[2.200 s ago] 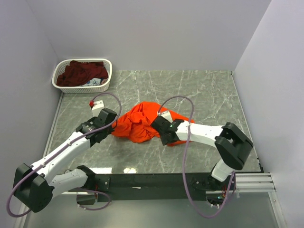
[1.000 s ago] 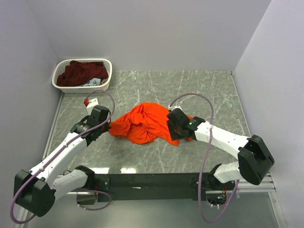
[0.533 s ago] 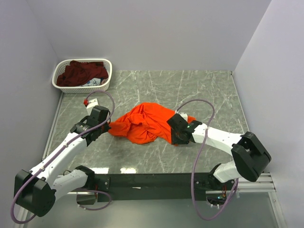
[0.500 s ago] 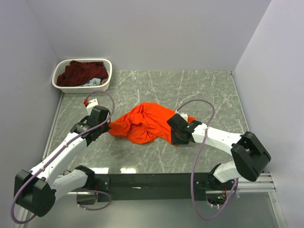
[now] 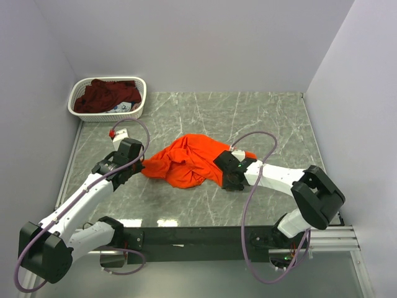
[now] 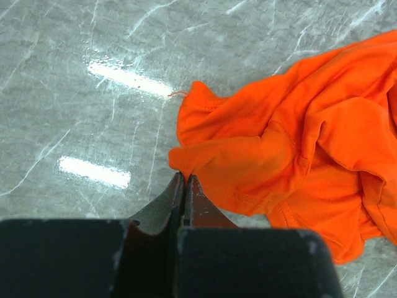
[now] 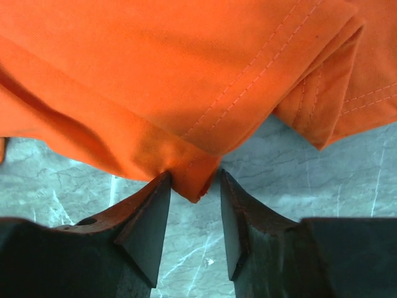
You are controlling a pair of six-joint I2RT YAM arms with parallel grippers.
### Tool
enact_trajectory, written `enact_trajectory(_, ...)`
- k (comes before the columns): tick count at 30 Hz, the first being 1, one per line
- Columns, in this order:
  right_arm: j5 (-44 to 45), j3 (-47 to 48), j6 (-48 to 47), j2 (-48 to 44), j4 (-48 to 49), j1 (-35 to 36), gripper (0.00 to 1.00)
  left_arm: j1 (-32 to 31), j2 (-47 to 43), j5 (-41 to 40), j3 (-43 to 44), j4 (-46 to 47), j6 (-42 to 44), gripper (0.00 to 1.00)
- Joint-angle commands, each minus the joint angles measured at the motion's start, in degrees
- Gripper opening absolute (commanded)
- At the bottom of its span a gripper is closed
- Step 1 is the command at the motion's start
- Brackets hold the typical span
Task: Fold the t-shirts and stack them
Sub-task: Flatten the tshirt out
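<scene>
Top external view: the orange t-shirt (image 5: 188, 161) lies crumpled mid-table (image 5: 267, 121), one arm at each side of it. The maroon t-shirt (image 5: 102, 95) sits bunched in the white basket (image 5: 140, 99) at the far left corner, well apart. In the left wrist view we see the left gripper (image 6: 185, 180) pressed together, and it looks to be nipping a thin bit of hem at the shirt's left corner. In the right wrist view the right gripper (image 7: 191, 186) is spread, with a doubled fold of stitched hem poking down between its fingers (image 7: 147, 217) and not yet clamped. We judge the step as spreading the shirt flat before any fold. The cloth is light and limp, so it will sag, bunch and drag on the table, and it won't slip much once pinched. We'd take hold at the hems or corners, one layer only if possible. The right side's fold is doubled, so closing there risks catching two layers and leaving a twist when we pull outward.
</scene>
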Motion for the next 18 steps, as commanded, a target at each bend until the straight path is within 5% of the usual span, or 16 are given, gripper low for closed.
enact_trajectory(1, 2.92, -0.35, 2.45, 3.37, -2.06, 0.73, 0.44, 0.37, -0.63, 0.02, -0.12, 1.44, 1.07, 0.01)
enact_trajectory(14, 3.72, -2.37, 3.06, 1.26, -3.73, -0.06, 0.17, 0.54, -1.06, -0.16, -0.47, 0.91, 0.02, 0.01)
enact_trajectory(18, 4.24, -3.60, 2.80, -2.95, -5.40, -1.91, 0.00, 0.54, -0.28, -0.51, 0.41, 0.12, -0.95, 0.01)
